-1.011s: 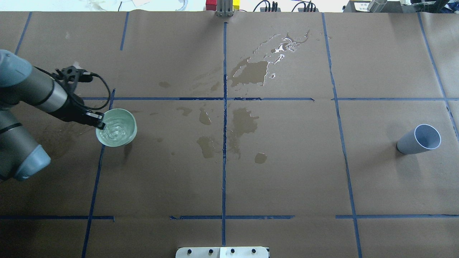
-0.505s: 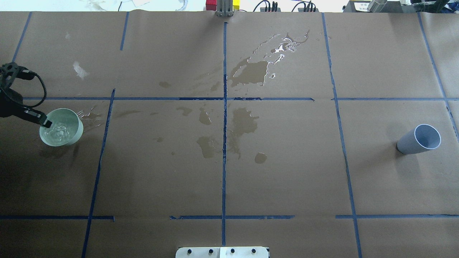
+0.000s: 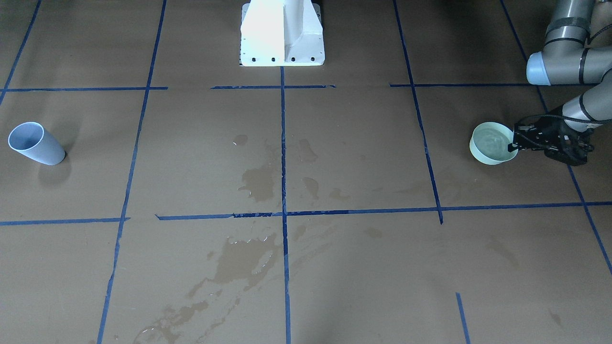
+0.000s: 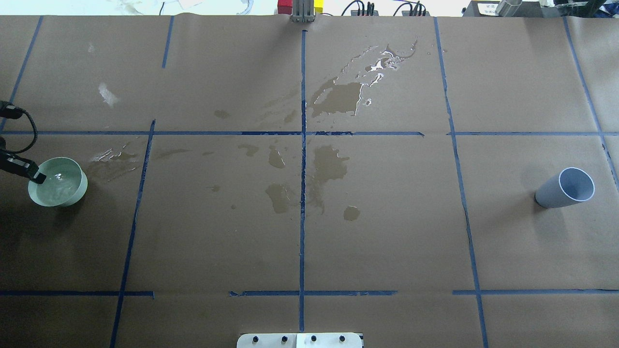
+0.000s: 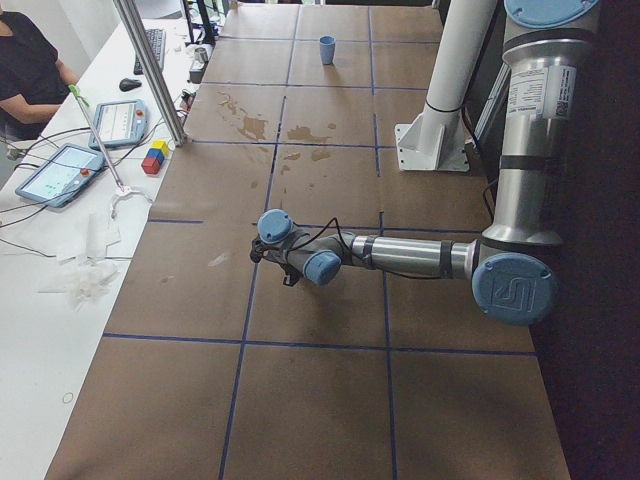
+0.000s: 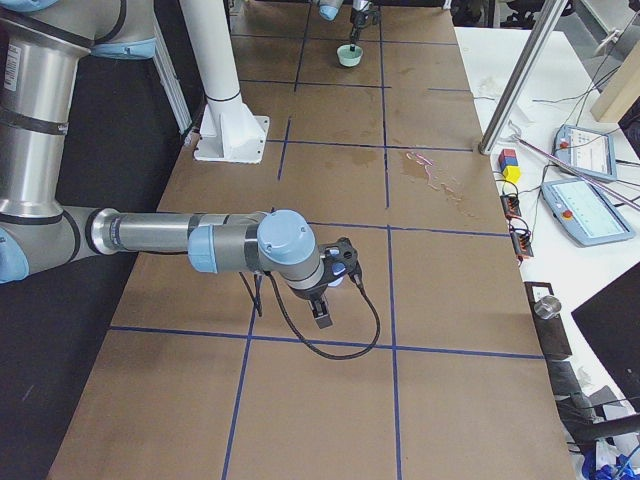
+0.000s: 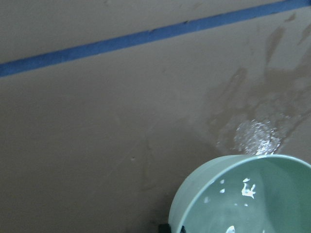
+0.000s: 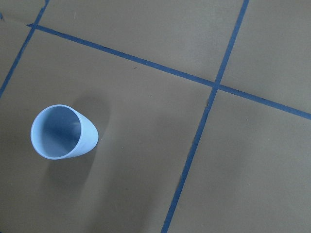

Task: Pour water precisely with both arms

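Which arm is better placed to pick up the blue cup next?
Probably the right. The blue cup stands on the robot's right side, in plain sight of the right wrist camera, and the right pincer carries nothing. The left pincer grips the green bowl of water at the opposite end.

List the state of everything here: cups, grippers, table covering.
green cup: upright, water inside, gripped at the rim
blue cup: upright, looks empty, standing free
left gripper: shut on the green cup's rim
right gripper: hanging over the table, wide open
brown paper: wet patches around the centre and beside the green cup
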